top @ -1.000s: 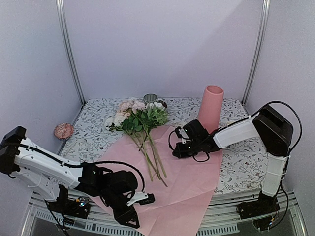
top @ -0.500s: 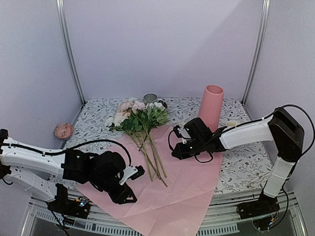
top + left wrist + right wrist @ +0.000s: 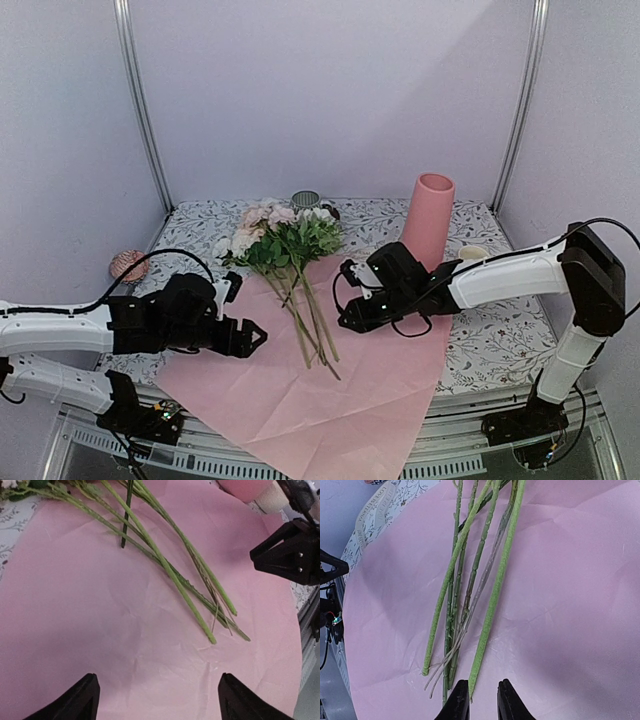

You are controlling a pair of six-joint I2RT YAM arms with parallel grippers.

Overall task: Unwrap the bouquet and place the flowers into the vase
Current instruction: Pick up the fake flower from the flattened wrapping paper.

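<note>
Paper (image 3: 370, 390): the pink sheet is spread flat over the flowered tablecloth (image 3: 500, 330), so the unwrapping looks done.
Ribbon (image 3: 372, 515): it is off the bundle and lies on the cloth beside the sheet's edge.
Flowers (image 3: 285, 245): they lie loose on the paper, heads toward the far left and leaves bunched under them. None is in the vase.
Stems (image 3: 490, 585): several green stems fan toward the near side, some crossing. Their cut ends are bare, which makes them the easy place to grip.
Vase (image 3: 430, 215): the tall pink vase stands upright at the far right, just off the paper, behind the right arm.
Left gripper (image 3: 157, 705): its jaws are spread wide and hold nothing. It hovers low over bare paper, left of the stems and apart from them.
Right gripper (image 3: 481, 700): the fingers stand only narrowly apart with nothing between them. They point at the stem ends, the thickest stem's tip just ahead of the gap.
Step in hand: probably lining up on 1 stem end to lift it.
Risk: the crossed stems may drag each other along.
</note>
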